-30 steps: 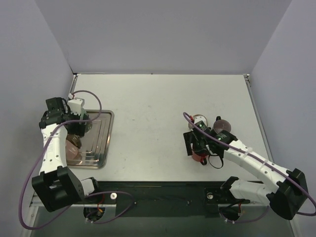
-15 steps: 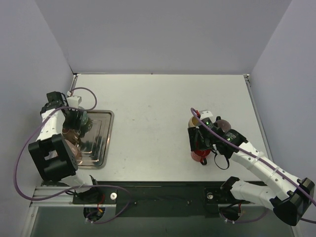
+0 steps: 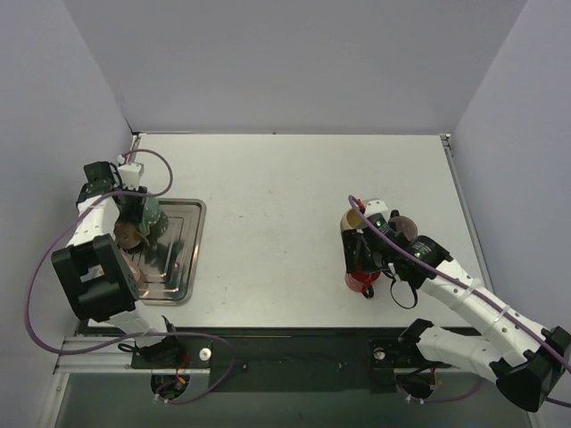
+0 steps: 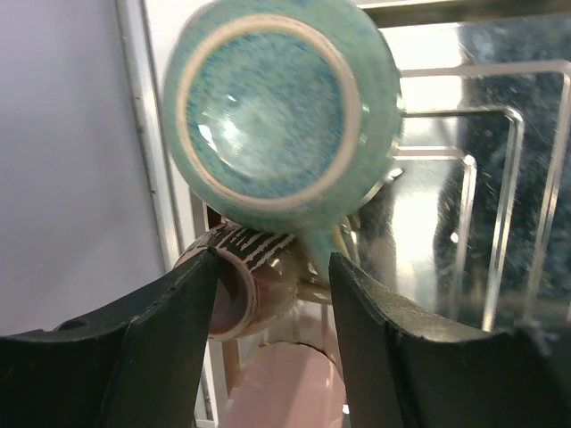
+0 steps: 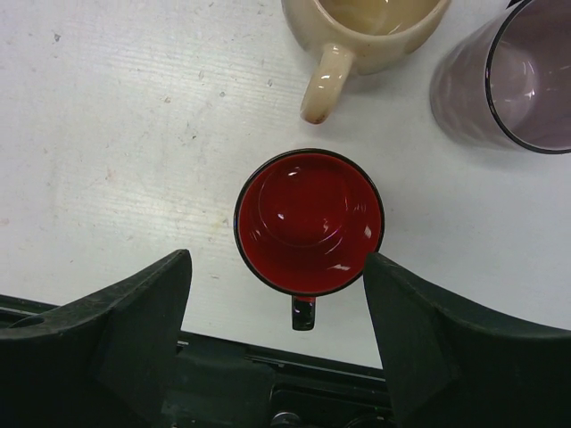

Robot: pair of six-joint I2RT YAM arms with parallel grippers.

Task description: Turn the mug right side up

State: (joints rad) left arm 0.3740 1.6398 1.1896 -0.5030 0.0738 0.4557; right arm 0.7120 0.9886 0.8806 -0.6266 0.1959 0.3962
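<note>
A teal mug (image 4: pixel 277 107) stands upside down, base up, at the far left corner of the metal tray (image 4: pixel 500 178); in the top view it (image 3: pixel 152 214) shows beside my left gripper (image 3: pixel 138 223). My left gripper (image 4: pixel 272 259) is open just above it, jaws on either side of the mug's handle and a striped brown cup (image 4: pixel 250 276) lying on its side. My right gripper (image 5: pixel 277 259) is open and empty above an upright red mug (image 5: pixel 310 223), which is also in the top view (image 3: pixel 359 282).
A pink cup (image 4: pixel 285 383) lies in the tray (image 3: pixel 183 259) in front of the brown cup. A beige mug (image 5: pixel 357 27) and a purple glass (image 5: pixel 526 71) stand upright just beyond the red mug. The left wall is close to the tray.
My left arm has swung round and brought its gripper over the teal mug at the tray's far left corner. My right gripper has shifted slightly right above the red mug.
</note>
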